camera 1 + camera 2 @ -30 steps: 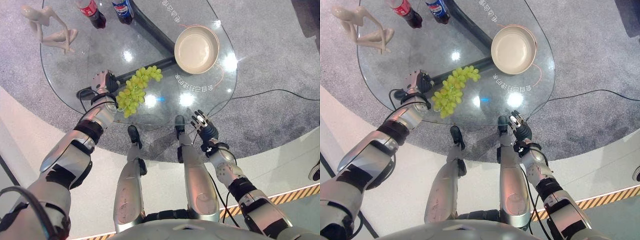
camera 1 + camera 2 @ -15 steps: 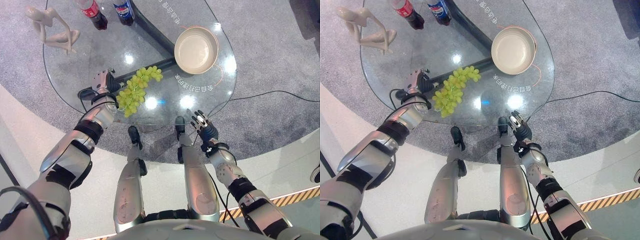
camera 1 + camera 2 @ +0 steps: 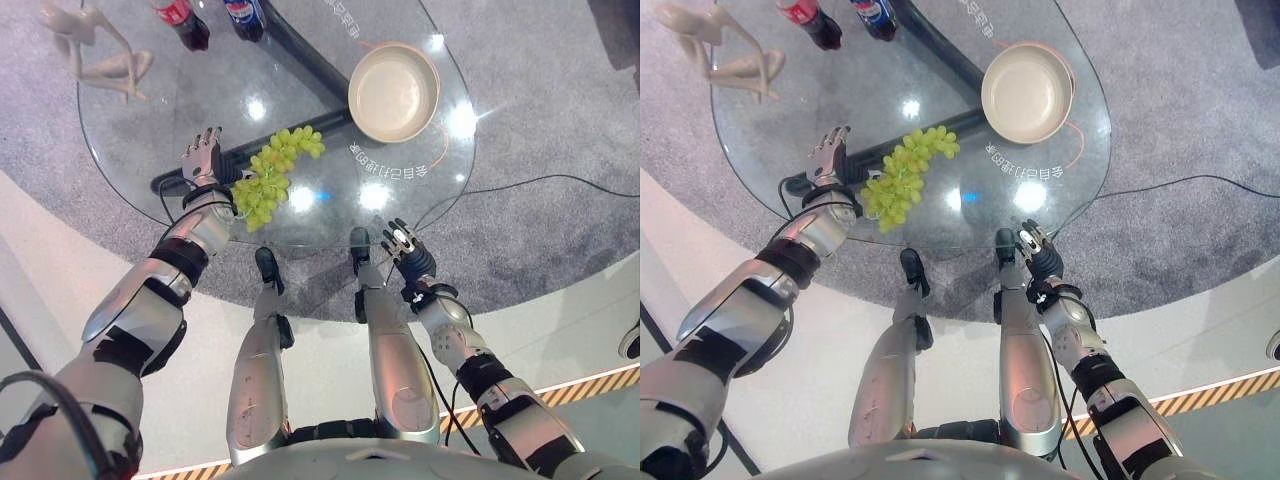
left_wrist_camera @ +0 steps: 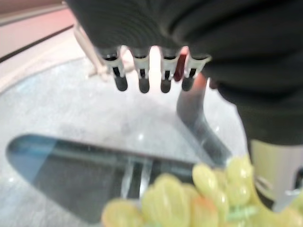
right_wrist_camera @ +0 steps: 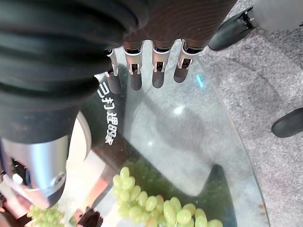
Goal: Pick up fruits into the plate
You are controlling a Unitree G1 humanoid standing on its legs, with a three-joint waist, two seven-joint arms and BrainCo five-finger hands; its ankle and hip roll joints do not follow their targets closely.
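One bunch of green grapes [image 3: 268, 182] lies on our oval glass table [image 3: 130, 130], well apart from the round cream plate [image 3: 393, 92]. At far left stands a pale figurine [image 3: 95, 45], then two cola bottles [image 3: 210, 15]. Our left hand [image 3: 203, 158] hovers just beside the grapes, fingers straight and spread. Our right hand [image 3: 408, 247] hangs relaxed, holding nothing, at the table's near edge. We judge the grapes soft, loose and easily crushed; cupping the bunch's thick middle looks safest.

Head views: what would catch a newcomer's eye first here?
The green grapes lying mid-table on the glass table, with the left hand open just beside them. Then the empty plate at the far right, and the right hand open at the near edge.
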